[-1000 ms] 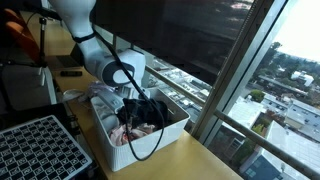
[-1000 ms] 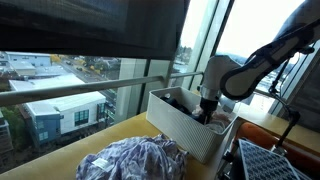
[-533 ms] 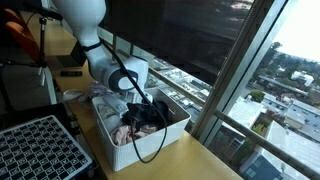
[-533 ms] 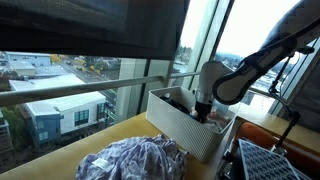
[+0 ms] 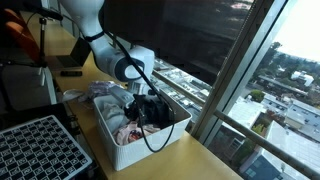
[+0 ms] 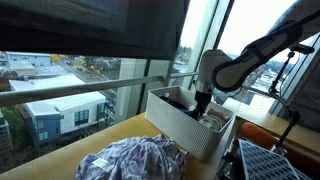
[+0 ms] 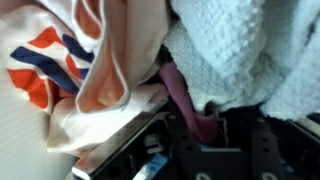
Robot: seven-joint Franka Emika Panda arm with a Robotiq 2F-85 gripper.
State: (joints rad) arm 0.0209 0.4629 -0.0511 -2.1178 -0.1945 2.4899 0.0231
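My gripper (image 5: 152,108) reaches down into a white laundry basket (image 5: 128,152) full of clothes; in both exterior views it is sunk among them (image 6: 203,112). In the wrist view the gripper (image 7: 204,126) has its two dark fingers still apart, closing on a strip of pink cloth (image 7: 178,88) that runs up between them. A white terry towel (image 7: 250,50) lies right above the jaws. To the left sits a cream garment (image 7: 95,70) with an orange and navy print.
The basket (image 6: 185,135) stands on a wooden table by a big window. A crumpled purple-grey cloth (image 6: 135,160) lies on the table beside it. A black grid tray (image 5: 40,150) sits on the basket's other side, also visible as a grid tray (image 6: 272,165).
The gripper has shifted toward the window end. Its jaws are still closing on the pink cloth.
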